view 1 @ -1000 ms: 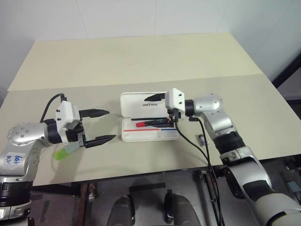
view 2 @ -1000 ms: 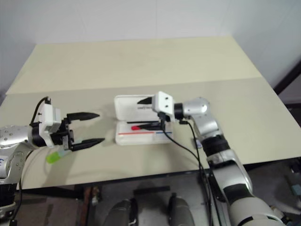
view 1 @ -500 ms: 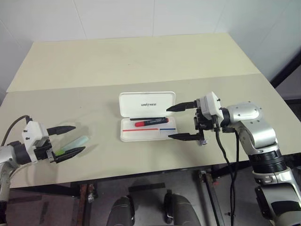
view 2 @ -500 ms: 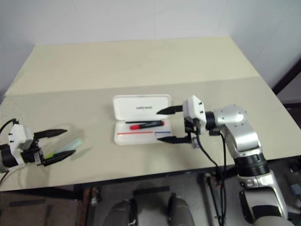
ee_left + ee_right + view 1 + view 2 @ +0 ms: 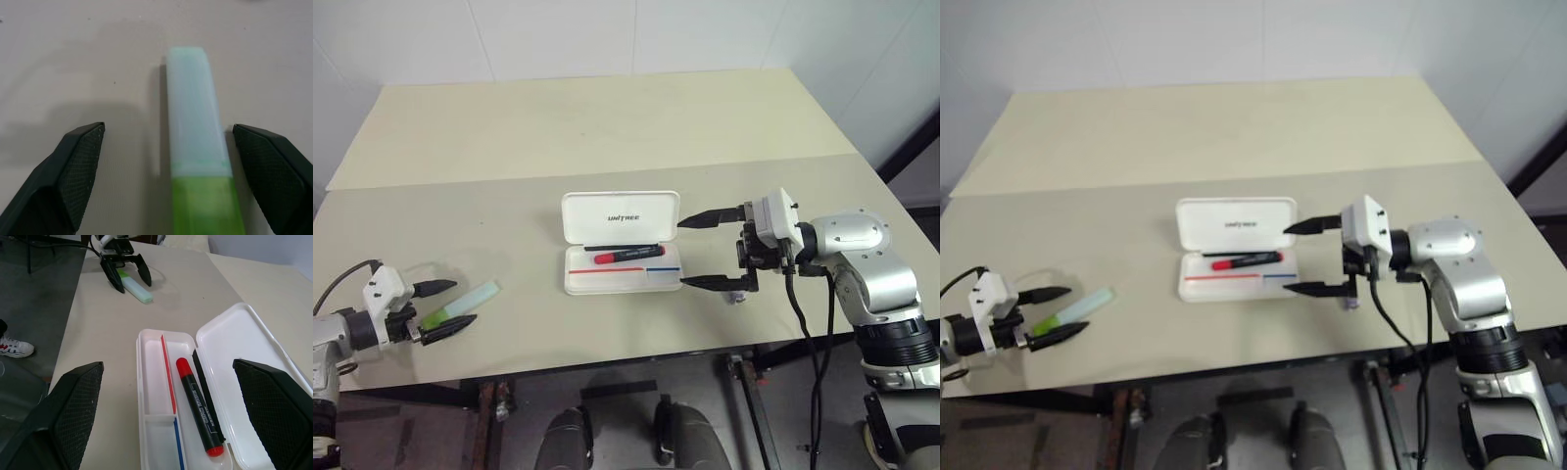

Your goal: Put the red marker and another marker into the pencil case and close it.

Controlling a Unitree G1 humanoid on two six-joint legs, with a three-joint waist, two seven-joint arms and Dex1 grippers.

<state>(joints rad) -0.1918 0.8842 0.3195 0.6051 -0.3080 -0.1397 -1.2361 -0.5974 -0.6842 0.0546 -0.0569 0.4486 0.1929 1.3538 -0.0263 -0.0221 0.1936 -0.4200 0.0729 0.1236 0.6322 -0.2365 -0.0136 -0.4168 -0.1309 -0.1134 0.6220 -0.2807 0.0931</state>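
Red marker (image 5: 628, 256) already lies in the open pencil case (image 5: 621, 215); green marker (image 5: 460, 305) on table between spread left gripper (image 5: 434, 311) jaws, ungrasped; right gripper (image 5: 707, 250) agape beside the case; lid unclosed.

Light: even, bright, diffuse from overhead | Shadows: soft, short, under my left gripper (image 5: 446, 308) and beside the mint-green marker (image 5: 198, 147) | Glare: none on the table (image 5: 607, 127) | Focus: my left wrist view soft at close range, fingertips (image 5: 80, 161) blurred.
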